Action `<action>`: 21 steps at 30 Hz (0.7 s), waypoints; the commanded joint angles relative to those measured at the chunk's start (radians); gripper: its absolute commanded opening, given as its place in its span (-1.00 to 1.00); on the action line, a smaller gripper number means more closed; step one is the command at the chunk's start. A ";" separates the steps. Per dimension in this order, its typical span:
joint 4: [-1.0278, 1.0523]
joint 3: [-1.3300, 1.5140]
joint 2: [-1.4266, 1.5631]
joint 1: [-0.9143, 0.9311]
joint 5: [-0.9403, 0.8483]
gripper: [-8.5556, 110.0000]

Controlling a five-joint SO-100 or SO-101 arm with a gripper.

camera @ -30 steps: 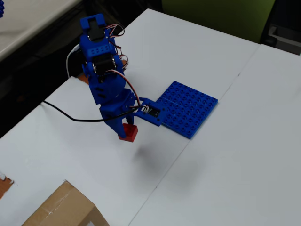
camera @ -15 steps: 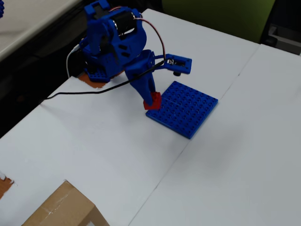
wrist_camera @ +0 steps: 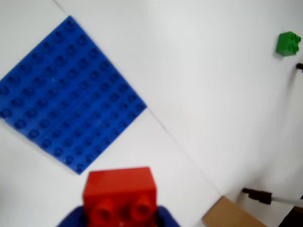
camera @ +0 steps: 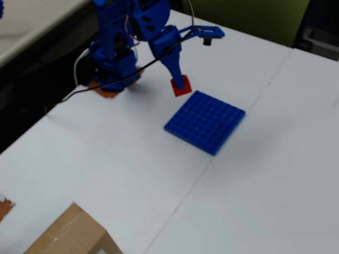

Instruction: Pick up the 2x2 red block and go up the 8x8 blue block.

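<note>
In the overhead view the blue arm [camera: 127, 37] stands up and left of the blue plate [camera: 205, 121], which lies flat on the white table [camera: 106, 159]. The gripper [camera: 179, 83] grasps the red brick [camera: 181, 86], held just off the plate's upper-left edge. A cardboard box [camera: 69, 233] sits well below the plate. In the wrist view a green brick [wrist_camera: 288, 43] lies far right of the plate [wrist_camera: 66, 92].

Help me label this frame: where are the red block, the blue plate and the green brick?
Red block [wrist_camera: 120, 188]: wrist view, its side face.
Blue plate [camera: 205, 121]: overhead view, studded top centre.
Green brick [wrist_camera: 288, 43]: wrist view, its middle.
</note>
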 commanded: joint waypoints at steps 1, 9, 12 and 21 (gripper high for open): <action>0.015 -0.044 0.054 -0.037 -0.040 -0.85; 0.029 -0.046 0.009 -0.114 -0.183 -0.85; 0.034 -0.044 -0.018 -0.133 -0.244 -0.85; 0.006 -0.044 -0.109 -0.169 -0.351 -0.85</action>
